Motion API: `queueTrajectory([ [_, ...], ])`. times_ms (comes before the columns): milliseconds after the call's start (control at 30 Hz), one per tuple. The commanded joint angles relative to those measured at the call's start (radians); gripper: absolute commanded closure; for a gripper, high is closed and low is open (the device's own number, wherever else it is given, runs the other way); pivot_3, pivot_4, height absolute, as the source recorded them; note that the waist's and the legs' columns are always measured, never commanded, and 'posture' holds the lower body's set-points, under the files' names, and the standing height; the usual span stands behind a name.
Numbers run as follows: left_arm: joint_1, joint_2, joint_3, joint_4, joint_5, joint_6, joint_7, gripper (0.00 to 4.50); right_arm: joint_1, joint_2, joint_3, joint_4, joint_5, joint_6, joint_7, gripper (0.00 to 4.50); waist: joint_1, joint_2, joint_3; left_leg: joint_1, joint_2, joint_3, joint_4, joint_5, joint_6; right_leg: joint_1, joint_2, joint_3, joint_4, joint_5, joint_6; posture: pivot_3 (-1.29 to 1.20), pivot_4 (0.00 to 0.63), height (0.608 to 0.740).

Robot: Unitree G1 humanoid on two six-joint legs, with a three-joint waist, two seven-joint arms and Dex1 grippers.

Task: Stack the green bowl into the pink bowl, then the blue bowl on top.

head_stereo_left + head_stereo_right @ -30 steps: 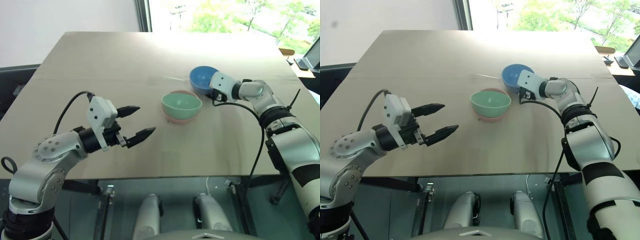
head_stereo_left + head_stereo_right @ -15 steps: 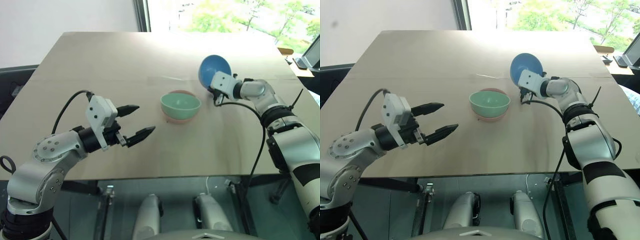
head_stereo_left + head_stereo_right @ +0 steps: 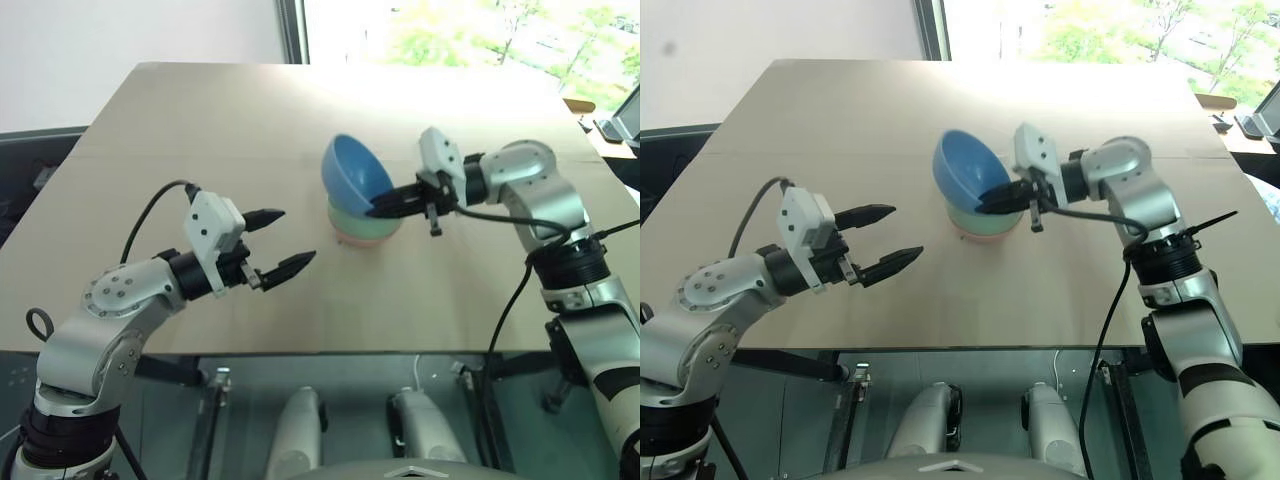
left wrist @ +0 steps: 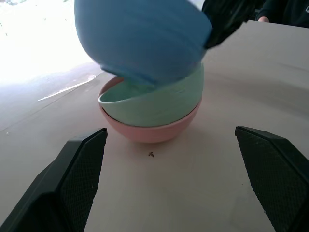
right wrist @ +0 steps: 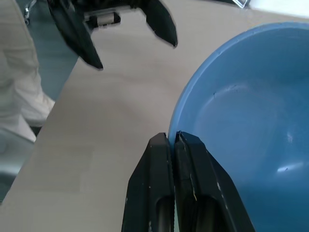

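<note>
Now that the blue bowl (image 3: 356, 180) has come off the tabletop (image 3: 200, 120) and swung over, it's hanging tilted right above the pink bowl (image 4: 149, 129), its underside just about on the rim of the green bowl (image 4: 154, 99). A second ago it was still sitting on the wood, just beside the pink bowl on the window side, and half a second back it was tipped up in the air over that same spot. So the carry is basically done in that one sweep.

The green bowl is already nested inside the pink bowl, so the first half of the job looks finished. The right gripper (image 3: 385, 205) has its jaws pinched tight on the blue bowl's rim, coming in from the right of the pink bowl. From the right wrist view you can see the rim wall squeezed between the two fingers (image 5: 154, 193).

The left gripper (image 3: 275, 243) hovers off to the left of the pink bowl, a bit nearer the robot, jaws spread wide with nothing in them. It hasn't budged in that time.

My guess is what's left is levelling the blue bowl and letting it drop into the green one. It's cocked pretty steeply, so if it's released like this it could slide off sideways instead of seating.
</note>
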Motion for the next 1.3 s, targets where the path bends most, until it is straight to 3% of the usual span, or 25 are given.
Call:
queueTrajectory([
  [33, 0.001, -0.003, 0.011, -0.026, 0.005, -0.024, 0.004, 0.0, -0.012, 0.0, 0.021, 0.009, -0.056, -0.077, -0.039, 4.44, 0.0, 0.0, 0.0, 0.0, 0.0, 0.0, 0.0, 0.0, 0.0, 0.0, 0.0, 0.0, 0.0, 0.0, 0.0, 0.0, 0.15, 0.74],
  [200, 0.028, -0.002, 0.024, -0.044, 0.006, -0.024, 0.013, 0.0, -0.041, -0.002, 0.034, 0.03, -0.068, -0.063, -0.032, 4.44, 0.003, 0.0, 0.0, 0.0, 0.0, 0.0, 0.0, 0.0, 0.0, 0.0, 0.0, 0.0, 0.0, 0.0, 0.0, 0.0, 0.15, 0.74],
  [333, 0.037, -0.003, 0.03, -0.048, 0.005, -0.025, 0.019, 0.0, -0.057, -0.024, 0.043, 0.024, -0.076, -0.043, -0.003, 3.28, 0.004, 0.0, 0.0, 0.0, 0.0, 0.0, 0.0, 0.0, 0.0, 0.0, 0.0, 0.0, 0.0, 0.0, 0.0, 0.0, 0.15, 0.74],
  [567, 0.039, -0.012, 0.024, -0.032, 0.014, -0.04, 0.028, 0.0, -0.014, -0.063, -0.062, -0.151, -0.015, 0.057, -0.103, 0.31, 0.006, 0.0, 0.0, -0.001, 0.0, 0.0, 0.0, 0.0, 0.0, -0.001, 0.0, 0.0, 0.0, 0.0, 0.0, 0.0, 0.15, 0.74],
  [733, 0.052, -0.031, 0.05, -0.02, -0.025, -0.03, 0.021, 0.0, 0.154, -0.142, -0.219, -0.42, 0.091, 0.217, -0.2, 0.31, 0.015, -0.001, 0.0, -0.001, 0.0, -0.001, 0.0, 0.0, 0.0, 0.0, -0.001, -0.001, -0.002, 0.0, 0.0, 0.0, 0.15, 0.74],
  [767, 0.058, -0.031, 0.057, -0.013, -0.022, -0.036, 0.015, 0.0, 0.195, -0.135, -0.266, -0.464, 0.112, 0.26, -0.254, 0.15, 0.014, -0.001, 0.0, -0.001, 0.0, 0.0, 0.0, 0.0, 0.0, 0.0, -0.001, 0.0, -0.002, 0.0, 0.0, 0.0, 0.15, 0.74],
  [900, 0.076, -0.029, 0.098, 0.021, -0.043, -0.042, -0.009, 0.0, 0.418, -0.177, -0.389, -0.633, 0.144, 0.339, -0.359, 0.15, 0.009, -0.001, -0.001, 0.0, 0.0, -0.001, -0.001, 0.0, 0.0, 0.001, 0.0, 0.0, -0.002, 0.0, 0.0, 0.0, 0.15, 0.74],
  [1033, 0.085, -0.017, 0.125, 0.061, -0.002, -0.064, -0.001, 0.0, 0.593, -0.219, -0.495, -0.723, 0.164, 0.376, -0.429, 0.15, 0.007, -0.001, -0.001, 0.0, 0.0, 0.0, -0.001, 0.0, 0.0, 0.0, 0.0, 0.0, -0.002, 0.0, 0.0, 0.0, 0.15, 0.74],
  [1300, 0.157, 0.013, 0.172, 0.12, 0.041, -0.154, -0.083, 0.0, 0.854, -0.26, -0.694, -0.801, 0.248, 0.329, -0.429, 0.15, 0.007, -0.002, -0.001, 0.0, 0.0, 0.001, 0.0, 0.0, 0.0, 0.001, 0.0, 0.001, -0.003, -0.001, -0.001, 0.0, 0.15, 0.74],
])
